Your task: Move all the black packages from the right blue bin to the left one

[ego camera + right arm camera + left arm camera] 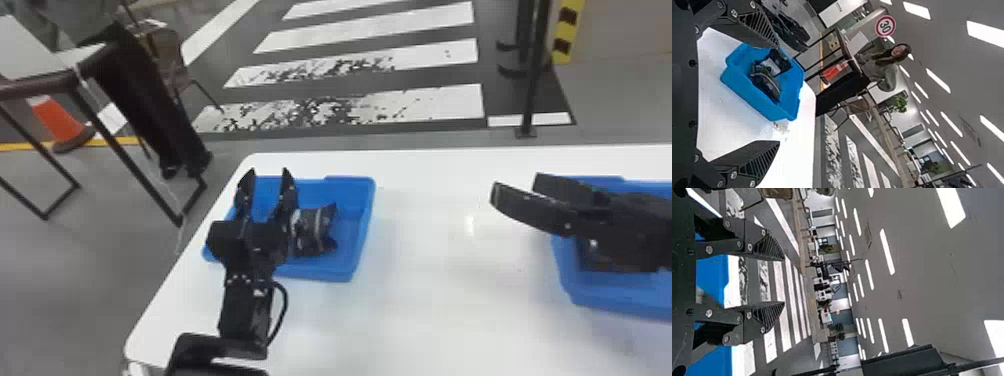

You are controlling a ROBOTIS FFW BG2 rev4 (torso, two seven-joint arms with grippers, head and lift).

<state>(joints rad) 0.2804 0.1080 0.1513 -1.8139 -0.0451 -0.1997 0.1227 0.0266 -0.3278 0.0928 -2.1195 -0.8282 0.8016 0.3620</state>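
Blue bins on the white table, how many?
2. Left bin: near the table's left edge, partly covered by the left gripper. Right bin: at the head view's right edge, partly covered by the right gripper. Anything past that edge could be hidden.

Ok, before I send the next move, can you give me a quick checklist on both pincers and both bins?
1. Left pincer open, nothing between its fingers: ok.
2. Right pincer open and empty: ok.
3. Black packages in the left bin lying within its walls: ok.
4. Left bin free of overhanging hardware: not ok, the left pincer is over it.
5. Full count of what remains in the right bin: cannot tell, the right pincer hides much of it.
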